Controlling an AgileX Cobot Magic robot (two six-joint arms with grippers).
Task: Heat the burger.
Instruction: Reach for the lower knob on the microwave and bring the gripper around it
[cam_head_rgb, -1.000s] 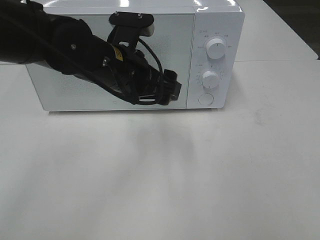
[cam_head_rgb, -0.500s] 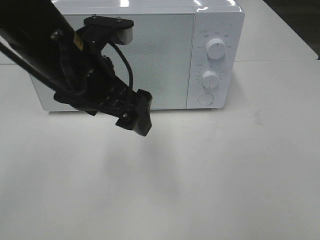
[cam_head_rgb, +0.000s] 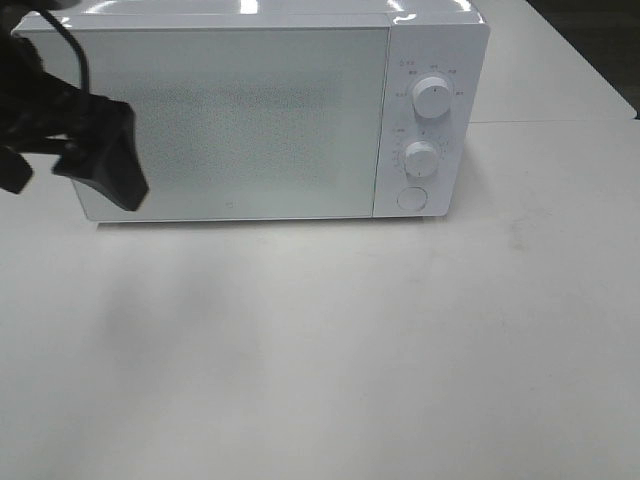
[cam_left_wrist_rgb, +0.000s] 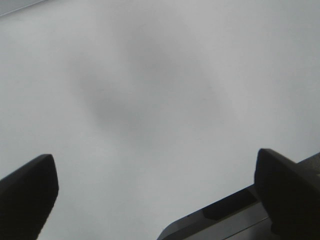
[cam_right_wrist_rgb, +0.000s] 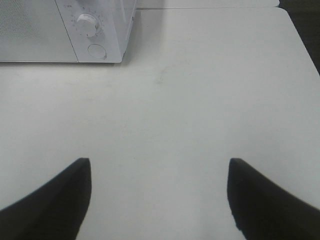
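microwave (cam_head_rgb: 230, 110): closed, front toward camera | left fingers (cam_left_wrist_rgb: 27, 195): spread above table (cam_left_wrist_rgb: 160, 75) | right fingers (cam_right_wrist_rgb: 55, 205): spread above table

Microwave (cam_head_rgb: 250, 110) sits on table (cam_head_rgb: 350, 350), upper part of frame, spanning left edge to right of centre. Control panel (cam_head_rgb: 430, 60) on its right end: upper knob (cam_head_rgb: 432, 97) above lower knob (cam_head_rgb: 421, 159), button (cam_head_rgb: 411, 198) under both. Left gripper (cam_head_rgb: 110, 165) at frame's left edge, overlapping microwave's left end.

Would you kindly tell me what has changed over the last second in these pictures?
The left gripper, open and empty, swept from near the right edge of the microwave door leftward to the far left of the high view. Nothing was gripped or released. The microwave stays shut, and its knobs are unchanged.
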